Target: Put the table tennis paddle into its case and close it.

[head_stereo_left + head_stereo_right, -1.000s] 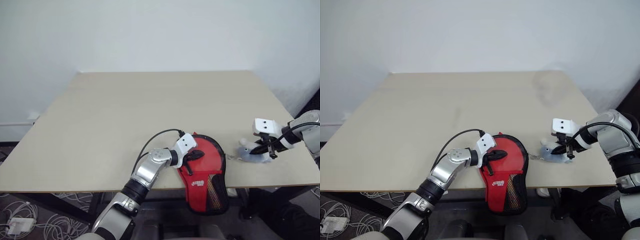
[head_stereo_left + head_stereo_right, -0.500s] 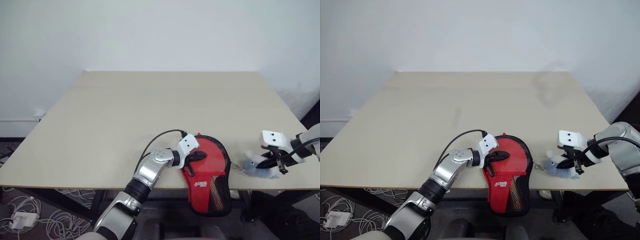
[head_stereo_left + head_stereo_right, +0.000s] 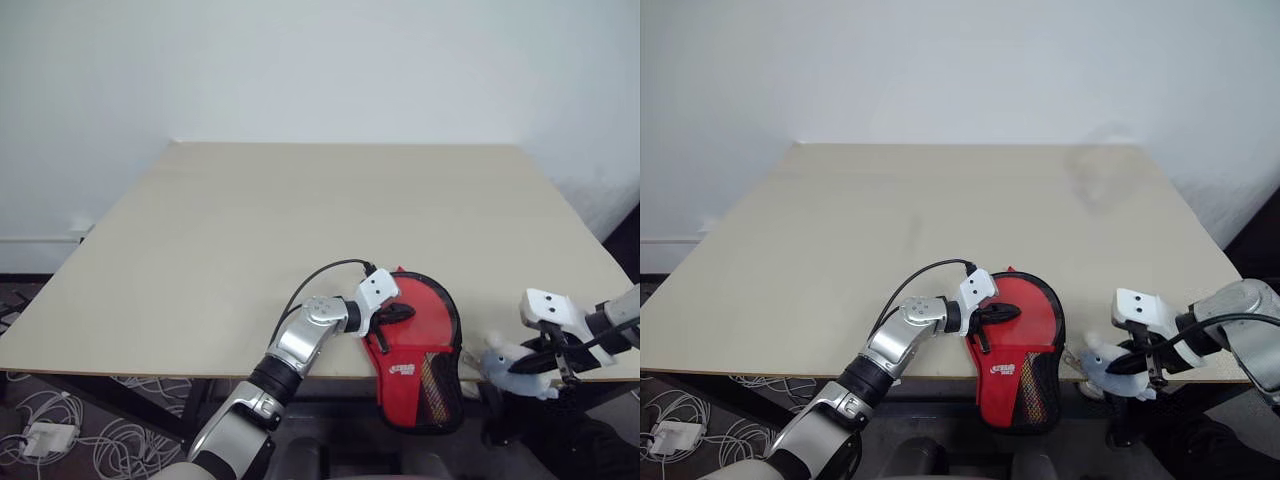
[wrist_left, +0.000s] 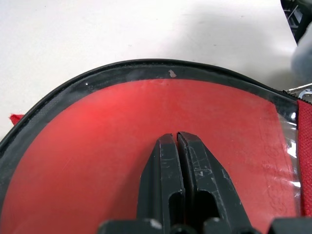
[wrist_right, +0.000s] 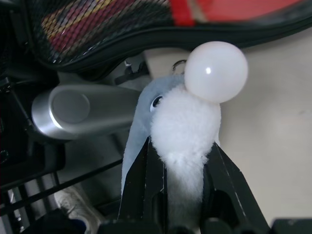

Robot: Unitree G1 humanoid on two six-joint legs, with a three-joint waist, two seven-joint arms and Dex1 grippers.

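My left gripper on the case at the table's near edge

My left gripper (image 4: 176, 139), fingers pressed together, rests on the red case (image 3: 420, 335); its white label (image 3: 403, 369) is unreadable. My right gripper (image 5: 180, 161) pinches a grey-blue plush charm (image 3: 1108, 372).

The red, black-edged, paddle-shaped fabric case (image 3: 412, 352) lies flat at the table's near edge, its dark mesh narrow end (image 3: 438, 390) overhanging. The paddle's red rubber face (image 4: 146, 151) shows inside.
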